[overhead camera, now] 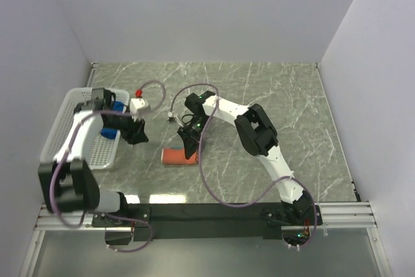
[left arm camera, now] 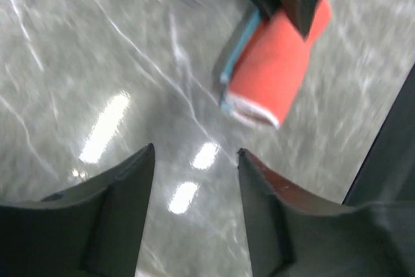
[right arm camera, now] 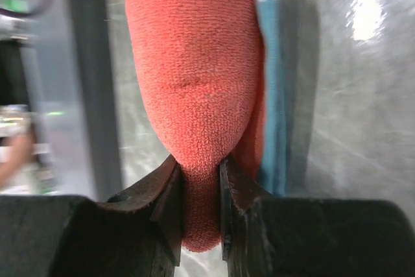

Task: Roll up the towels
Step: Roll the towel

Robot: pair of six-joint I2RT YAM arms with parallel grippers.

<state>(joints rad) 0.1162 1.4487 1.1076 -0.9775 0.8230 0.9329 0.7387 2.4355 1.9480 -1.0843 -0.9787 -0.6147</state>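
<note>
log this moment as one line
left gripper: open, empty | right gripper: shut on orange towel | orange towel: rolled, on table

The towel (right arm camera: 194,95) was rust-orange with a teal and white edge; the table (overhead camera: 292,108) was grey-green marble veined in white; the basket (overhead camera: 61,121) was white lattice; a second towel (overhead camera: 110,133) was blue; the right arm (overhead camera: 224,109) was white with black joints

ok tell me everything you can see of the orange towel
The orange towel is soft, looped terry cloth, rust-orange with a teal strip and white edging along one side. It is rolled or folded into a short, thick bundle lying on the grey marbled table, near the middle. The right gripper is shut on one end of it, pinching the cloth between its fingers. Nothing else touches it.
</note>
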